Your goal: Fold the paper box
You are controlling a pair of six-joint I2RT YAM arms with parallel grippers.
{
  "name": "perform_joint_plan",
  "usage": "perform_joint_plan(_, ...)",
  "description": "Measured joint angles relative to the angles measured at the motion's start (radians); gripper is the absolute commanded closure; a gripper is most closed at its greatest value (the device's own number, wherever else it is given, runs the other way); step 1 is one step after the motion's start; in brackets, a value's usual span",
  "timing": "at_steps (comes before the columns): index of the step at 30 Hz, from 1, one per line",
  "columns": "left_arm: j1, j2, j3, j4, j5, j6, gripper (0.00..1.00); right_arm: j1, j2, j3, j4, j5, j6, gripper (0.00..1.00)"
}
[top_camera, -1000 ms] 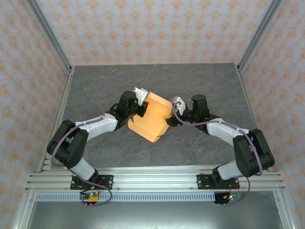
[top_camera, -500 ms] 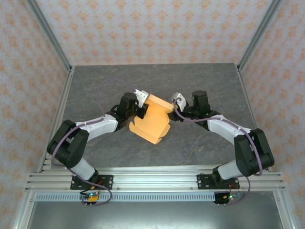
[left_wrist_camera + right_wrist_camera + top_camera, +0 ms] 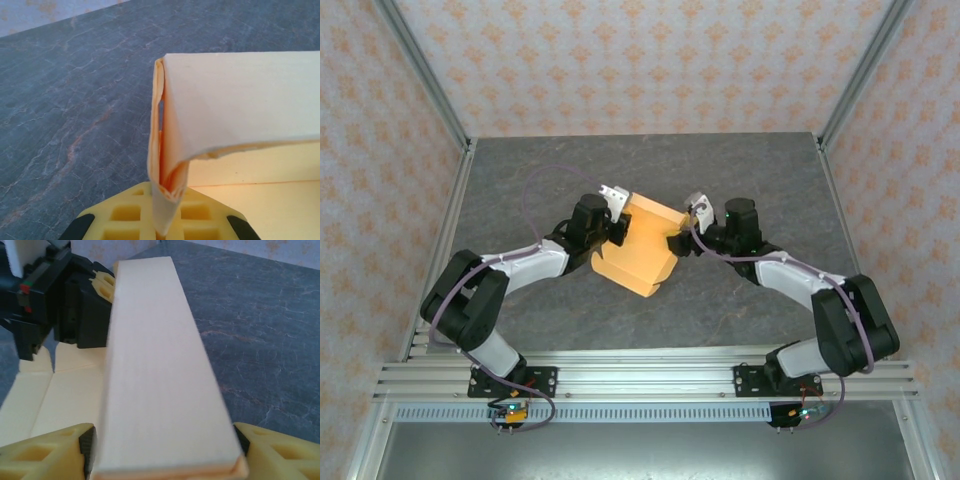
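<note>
The tan-orange paper box (image 3: pixel 640 255) sits partly folded at the middle of the table, held between both arms. My left gripper (image 3: pixel 618 228) is shut on the box's left edge; in the left wrist view a doubled flap (image 3: pixel 165 150) runs down into the closed jaws (image 3: pixel 167 222). My right gripper (image 3: pixel 682 240) holds the box's right end. In the right wrist view a raised long wall (image 3: pixel 155 365) lies between the yellow fingers (image 3: pixel 50 452), touching both pads, with the gripper (image 3: pixel 165 462) astride it. The left gripper's black body (image 3: pixel 75 305) shows beyond that wall.
The grey stone table (image 3: pixel 570 170) stretches free behind and to both sides of the box. Aluminium frame posts (image 3: pixel 430 90) stand at the back corners and a rail (image 3: pixel 640 375) runs along the near edge. Patterned walls enclose the cell.
The right wrist has shifted slightly up and back, and the box's near edge has drawn in a little. The left gripper keeps its hold at almost the same place.
</note>
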Motion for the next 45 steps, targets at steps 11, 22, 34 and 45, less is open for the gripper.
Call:
perform_joint_plan(11,-0.062,0.140,-0.030,0.171,-0.076,0.005,1.00,-0.009,-0.121,-0.009,-0.062,-0.054,0.112,0.17)
perform_joint_plan(22,-0.161,0.140,-0.069,0.266,-0.084,0.025,1.00,-0.039,0.028,0.288,-0.273,0.177,0.185,0.21)
perform_joint_plan(34,-0.222,0.241,-0.183,0.511,-0.108,-0.027,1.00,0.003,0.164,0.356,-0.477,0.097,0.128,0.26)
perform_joint_plan(45,-0.223,0.266,-0.190,0.571,-0.109,-0.023,0.98,0.037,0.192,0.311,-0.493,0.142,0.125,0.30)
